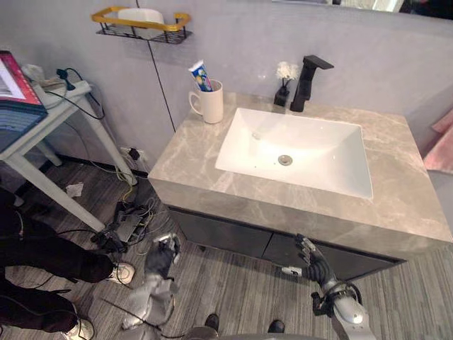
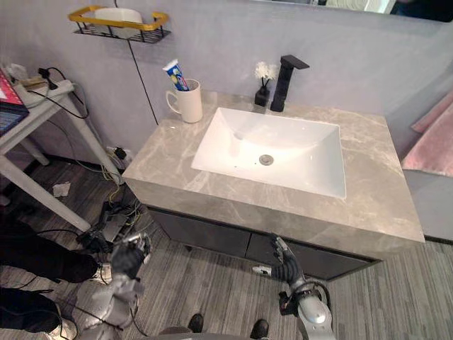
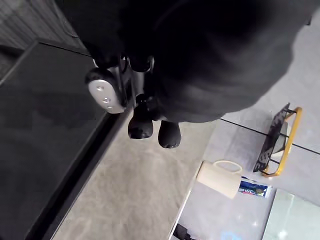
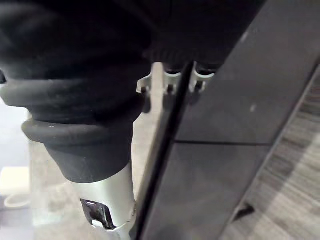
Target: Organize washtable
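A white mug (image 1: pixel 211 105) holding a toothpaste tube (image 1: pixel 200 75) stands at the back left of the grey marble counter (image 1: pixel 191 156). The mug (image 3: pixel 220 178) also appears past my left hand's fingers. A white basin (image 1: pixel 325 138) is set in the middle of the counter. Behind it are a black faucet (image 1: pixel 306 83) and a small black vase of white flowers (image 1: pixel 284 88). Both hands hang low in front of the dark cabinet (image 4: pixel 240 150), below the counter edge. My left hand (image 1: pixel 163 255) is relaxed and holds nothing. My right hand (image 1: pixel 311 262) has straight fingers and is bare.
A yellow-rimmed wire shelf (image 1: pixel 141 25) with a white dish hangs on the wall above the mug. A white side table (image 1: pixel 42 113) stands to the left. Cables (image 1: pixel 124 223) lie on the floor, and a person's legs (image 1: pixel 49 262) are at the lower left. A pink towel (image 1: pixel 442 145) hangs at the right.
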Tool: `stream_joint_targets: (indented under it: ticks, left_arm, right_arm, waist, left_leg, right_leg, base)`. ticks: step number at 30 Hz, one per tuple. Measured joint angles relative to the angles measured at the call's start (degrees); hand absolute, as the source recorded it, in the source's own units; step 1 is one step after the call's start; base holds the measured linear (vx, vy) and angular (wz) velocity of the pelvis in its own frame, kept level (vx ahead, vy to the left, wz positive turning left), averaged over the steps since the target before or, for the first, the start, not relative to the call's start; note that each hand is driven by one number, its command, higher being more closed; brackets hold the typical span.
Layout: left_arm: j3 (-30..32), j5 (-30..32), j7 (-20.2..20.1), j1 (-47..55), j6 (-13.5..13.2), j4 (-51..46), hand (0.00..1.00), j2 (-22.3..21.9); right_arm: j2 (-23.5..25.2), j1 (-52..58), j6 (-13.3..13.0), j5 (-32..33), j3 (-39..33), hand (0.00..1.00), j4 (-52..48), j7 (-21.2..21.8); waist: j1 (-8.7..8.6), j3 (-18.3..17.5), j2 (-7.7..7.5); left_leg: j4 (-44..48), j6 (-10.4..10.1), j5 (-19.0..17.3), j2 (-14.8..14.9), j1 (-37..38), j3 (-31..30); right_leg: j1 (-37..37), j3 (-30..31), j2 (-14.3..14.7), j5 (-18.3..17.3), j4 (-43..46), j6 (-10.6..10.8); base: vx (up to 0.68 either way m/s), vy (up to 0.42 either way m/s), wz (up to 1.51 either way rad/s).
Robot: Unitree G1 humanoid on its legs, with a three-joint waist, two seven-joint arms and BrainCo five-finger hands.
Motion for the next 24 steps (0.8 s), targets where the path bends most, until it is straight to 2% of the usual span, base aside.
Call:
stream_joint_targets:
  ticks: [3,4,7,9,11,12,14,16,19,21,24]
  left_arm:
    - [-1.48,-0.82,-1.52,1.03,0.89,2.21,1.0,-0.55]
    - [-2.16,-0.82,-2.24,1.02,1.08,4.12,0.0,-0.74]
    - [-4.54,-0.78,-3.12,-0.76,1.66,11.99,0.0,-0.61]
    - [-6.3,-0.61,-3.65,-3.13,1.81,20.25,0.0,-0.5]
    - [-6.3,0.72,-3.01,-7.22,2.59,32.55,0.0,-0.9]
    - [-6.16,1.25,-2.39,-8.36,2.74,35.68,0.0,-0.91]
    - [-3.62,3.16,-0.92,-11.21,2.68,43.58,0.0,-1.16]
    - [1.72,8.95,2.47,-14.87,1.87,53.13,0.0,-1.22]
    - [4.74,13.38,5.86,-15.38,1.22,58.14,0.0,-0.72]
    - [7.6,14.68,6.67,-15.29,0.63,59.5,0.0,-0.73]
    - [10.09,18.24,6.64,-15.51,0.62,59.92,0.0,-0.91]
  right_arm:
    - [1.24,1.57,0.14,0.03,0.02,0.0,0.05,0.23]
    - [1.58,1.81,0.08,0.08,0.04,0.0,0.71,0.7]
    - [1.85,0.03,0.04,0.04,0.02,0.0,7.81,1.06]
    - [1.79,-1.68,0.05,0.04,-0.09,0.0,14.04,0.88]
    - [1.82,-3.91,0.04,0.08,-0.18,0.0,23.5,-0.73]
    - [1.82,-4.44,0.04,0.08,-0.32,0.0,26.23,-1.35]
    - [1.78,-6.6,0.07,0.04,-0.92,0.0,33.53,-2.67]
    - [1.92,-8.52,0.1,-0.42,-2.67,0.0,42.03,-4.42]
    - [2.07,-11.82,-0.03,-0.52,-6.91,0.0,47.87,-6.65]
    - [2.33,-13.03,-0.17,0.67,-9.5,0.0,49.76,-7.95]
    - [2.5,-13.14,-0.16,2.84,-10.87,0.0,50.34,-9.02]
  waist:
    - [0.03,-0.72,0.25]
    - [0.02,-0.97,0.45]
    - [0.0,-1.36,0.65]
    - [-0.08,-1.62,0.74]
    - [-0.14,-1.58,0.7]
    - [-0.14,-1.59,0.68]
    - [-0.16,-1.55,0.64]
    - [-0.34,-1.3,0.25]
    - [-0.4,-0.06,-0.4]
    - [-0.23,0.26,-0.75]
    - [-0.91,0.74,-1.49]
  left_leg:
    - [-0.34,-0.09,0.29,0.02,0.3,-0.87]
    - [-0.38,-0.13,0.31,0.2,0.43,-1.07]
    - [-1.2,-0.26,0.38,0.21,1.09,-1.17]
    - [-1.56,-0.34,0.44,0.22,1.13,-1.15]
    - [-1.97,-0.42,0.52,0.28,1.88,-1.07]
    - [-2.05,-0.44,0.56,0.32,2.14,-1.04]
    - [-2.21,-0.42,0.57,0.35,2.45,-0.97]
    - [-2.33,-0.29,0.63,0.43,3.03,0.09]
    - [-2.51,0.1,-0.08,0.99,4.55,4.59]
    - [-2.53,0.26,-0.73,1.33,5.04,8.34]
    - [-2.55,0.58,-1.62,1.43,4.81,14.36]
  right_leg:
    - [0.75,-1.19,0.07,-0.48,0.01,0.31]
    - [0.9,-1.26,0.09,-0.44,-0.01,0.47]
    - [1.61,-1.36,0.08,-0.52,-0.04,0.96]
    - [1.5,-1.27,0.07,-0.61,-0.05,1.06]
    - [1.46,-1.03,0.14,-0.56,-0.05,0.97]
    - [1.53,-0.93,0.16,-0.51,-0.05,0.91]
    - [1.65,-0.74,0.19,-0.52,-0.04,0.94]
    - [1.63,0.35,0.21,-0.49,-0.05,0.97]
    - [0.6,4.69,0.3,0.1,-0.05,1.1]
    - [-0.9,8.58,0.48,0.82,-0.05,1.03]
    - [-4.37,14.7,0.57,1.96,-0.04,1.63]
  base:
    - [0.04,-0.001,0.23]
    - [0.04,0.0,0.04]
    - [0.01,0.001,0.01]
    - [0.02,0.005,-0.02]
    - [0.07,0.008,-0.06]
    - [0.07,0.004,-0.06]
    - [0.05,0.005,-0.07]
    - [0.03,0.015,-0.2]
    - [0.01,0.035,-0.66]
    - [-0.03,0.056,-1.1]
    - [-0.03,0.072,-1.13]
